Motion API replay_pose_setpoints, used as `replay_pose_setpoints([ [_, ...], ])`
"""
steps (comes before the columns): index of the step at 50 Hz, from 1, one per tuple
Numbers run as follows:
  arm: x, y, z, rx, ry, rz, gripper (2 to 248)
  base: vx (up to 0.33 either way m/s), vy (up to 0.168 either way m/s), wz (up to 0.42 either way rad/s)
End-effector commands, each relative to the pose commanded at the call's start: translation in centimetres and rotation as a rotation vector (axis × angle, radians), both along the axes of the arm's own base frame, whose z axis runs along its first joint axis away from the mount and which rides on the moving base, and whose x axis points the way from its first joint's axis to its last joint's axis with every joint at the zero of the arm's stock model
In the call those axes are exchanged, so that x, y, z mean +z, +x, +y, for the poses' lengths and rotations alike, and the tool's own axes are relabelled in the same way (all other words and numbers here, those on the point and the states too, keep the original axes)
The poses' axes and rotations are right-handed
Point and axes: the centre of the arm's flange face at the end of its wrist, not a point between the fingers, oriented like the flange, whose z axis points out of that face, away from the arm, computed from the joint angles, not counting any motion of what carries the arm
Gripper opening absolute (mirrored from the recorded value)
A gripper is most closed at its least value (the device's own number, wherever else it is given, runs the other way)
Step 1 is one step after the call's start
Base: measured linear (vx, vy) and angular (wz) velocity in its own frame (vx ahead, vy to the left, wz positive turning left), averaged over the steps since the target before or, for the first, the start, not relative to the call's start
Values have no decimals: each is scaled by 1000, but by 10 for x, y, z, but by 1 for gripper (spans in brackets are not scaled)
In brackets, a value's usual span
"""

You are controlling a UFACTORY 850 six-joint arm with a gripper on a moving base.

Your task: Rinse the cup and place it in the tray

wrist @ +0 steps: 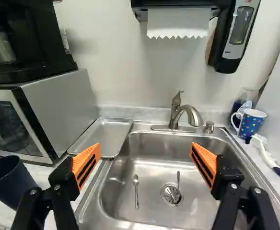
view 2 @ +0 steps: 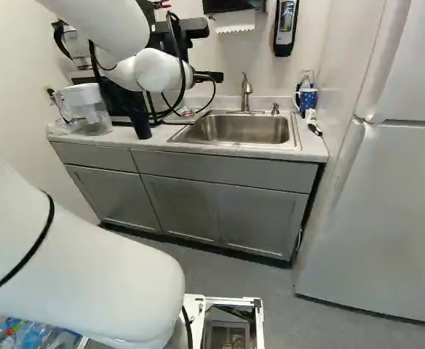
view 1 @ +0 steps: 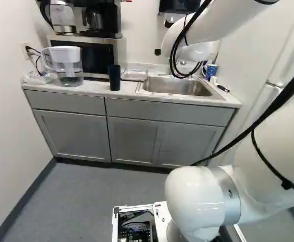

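Fingers (wrist: 86,165) of the gripper (view 2: 211,76) stand wide apart, holding nothing. Just outside them, beside the finger nearer the microwave (wrist: 61,108), the dark cup (wrist: 8,179) stands upright on the counter (wrist: 46,173), cut off by the wrist view's edge. Past that finger, which hides its near corner, the metal tray (wrist: 104,136) lies between microwave and sink (wrist: 152,165).
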Motion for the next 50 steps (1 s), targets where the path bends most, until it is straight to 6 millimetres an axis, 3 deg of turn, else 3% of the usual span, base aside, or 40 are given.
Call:
replay_pose_setpoints([
  [33,0,0,0,0,0,0,247,132,-100,169],
  [50,0,0,0,0,0,0,247,82,-82,24],
])
